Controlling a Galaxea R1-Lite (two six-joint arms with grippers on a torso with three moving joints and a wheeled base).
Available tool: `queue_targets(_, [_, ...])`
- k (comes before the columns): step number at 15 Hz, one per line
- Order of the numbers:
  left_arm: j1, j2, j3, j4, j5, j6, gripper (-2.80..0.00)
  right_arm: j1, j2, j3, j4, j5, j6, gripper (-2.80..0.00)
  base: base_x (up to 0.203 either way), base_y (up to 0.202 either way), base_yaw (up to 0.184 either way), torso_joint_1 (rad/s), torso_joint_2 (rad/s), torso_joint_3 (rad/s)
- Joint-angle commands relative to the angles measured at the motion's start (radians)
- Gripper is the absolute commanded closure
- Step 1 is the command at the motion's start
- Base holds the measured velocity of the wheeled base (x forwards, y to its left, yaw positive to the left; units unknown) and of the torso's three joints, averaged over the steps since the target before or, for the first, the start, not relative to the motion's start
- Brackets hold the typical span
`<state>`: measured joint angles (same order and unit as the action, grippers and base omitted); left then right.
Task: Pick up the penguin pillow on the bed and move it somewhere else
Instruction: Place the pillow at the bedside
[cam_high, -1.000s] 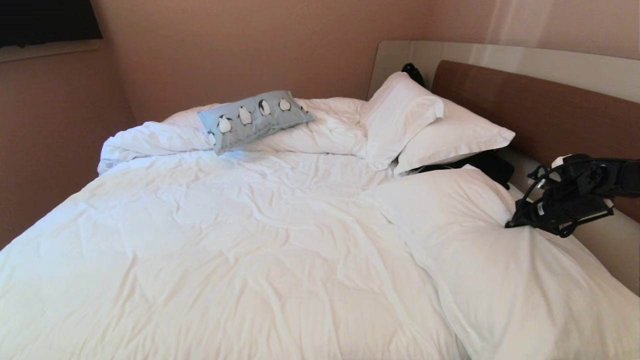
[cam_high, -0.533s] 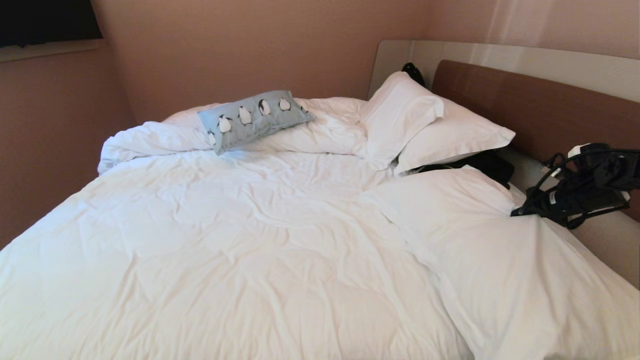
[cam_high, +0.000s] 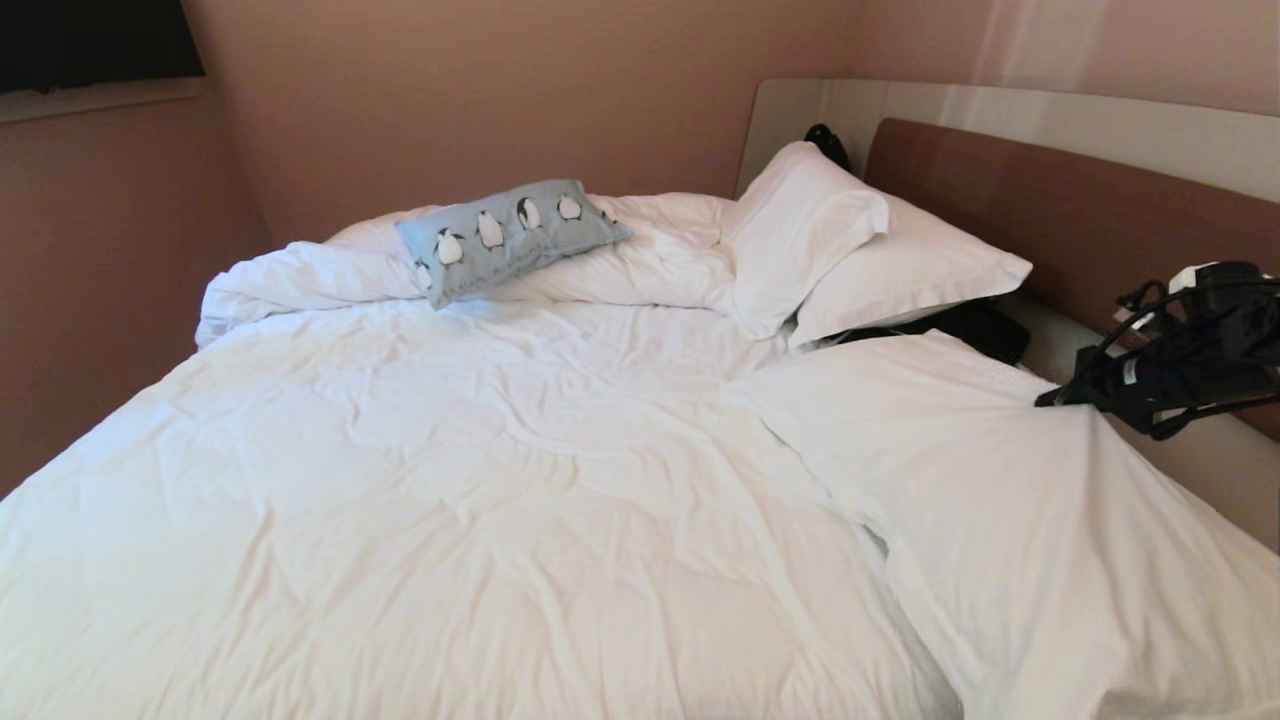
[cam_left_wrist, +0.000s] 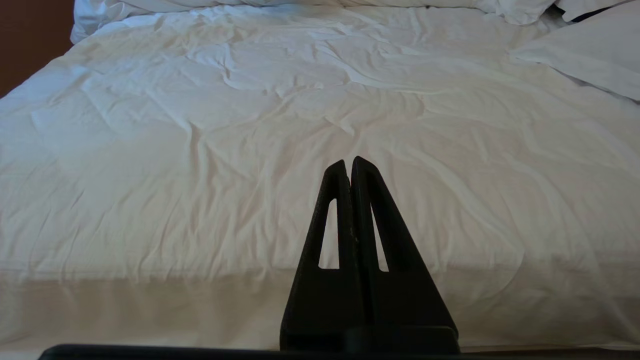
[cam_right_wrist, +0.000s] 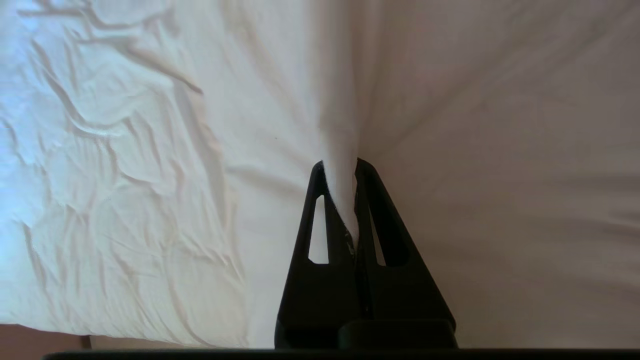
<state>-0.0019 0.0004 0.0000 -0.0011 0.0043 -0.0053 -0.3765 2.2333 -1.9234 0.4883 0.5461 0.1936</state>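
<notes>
**Right gripper pinches white bedding; penguin pillow sits far off**

Pinkish-brown walls (cam_high: 480, 90) enclose the bed (cam_high: 450, 480), whose rumpled white duvet fills most of the frame. A brown headboard (cam_high: 1050, 215) runs along the upper right, with white pillows (cam_high: 850, 250) before it. The penguin pillow (cam_high: 505, 238) lies upper centre on bunched duvet. At right edge, the right gripper (cam_right_wrist: 340, 167) is clenched on white fabric. The left gripper (cam_left_wrist: 349, 164) is closed, empty, over the duvet.

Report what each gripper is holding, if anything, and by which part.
The right gripper has its jaws shut on a pinched fold of a white pillow, near the headboard side of the bed. The left gripper is shut and holds nothing.
</notes>
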Motion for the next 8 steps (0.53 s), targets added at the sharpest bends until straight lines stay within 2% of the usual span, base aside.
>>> queue_targets(1, [0.0, 0.001, 0.0, 0.0, 0.0, -0.001, 0.0, -0.018, -0.025, 0.0, -0.029, 0.026, 0.038, 0.0, 0.0, 0.0, 0.0, 0.0, 0.0, 0.0])
queue_targets(5, [0.0, 0.001, 0.0, 0.0, 0.0, -0.001, 0.0, -0.047, -0.037, 0.0, -0.081, 0.037, 0.09, 0.0, 0.0, 0.0, 0.0, 0.0, 0.0, 0.0])
queue_targets(8, [0.0, 0.0, 0.0, 0.0, 0.0, -0.001, 0.0, -0.069, -0.049, 0.0, -0.094, 0.083, 0.113, 0.0, 0.0, 0.0, 0.0, 0.0, 0.0, 0.0])
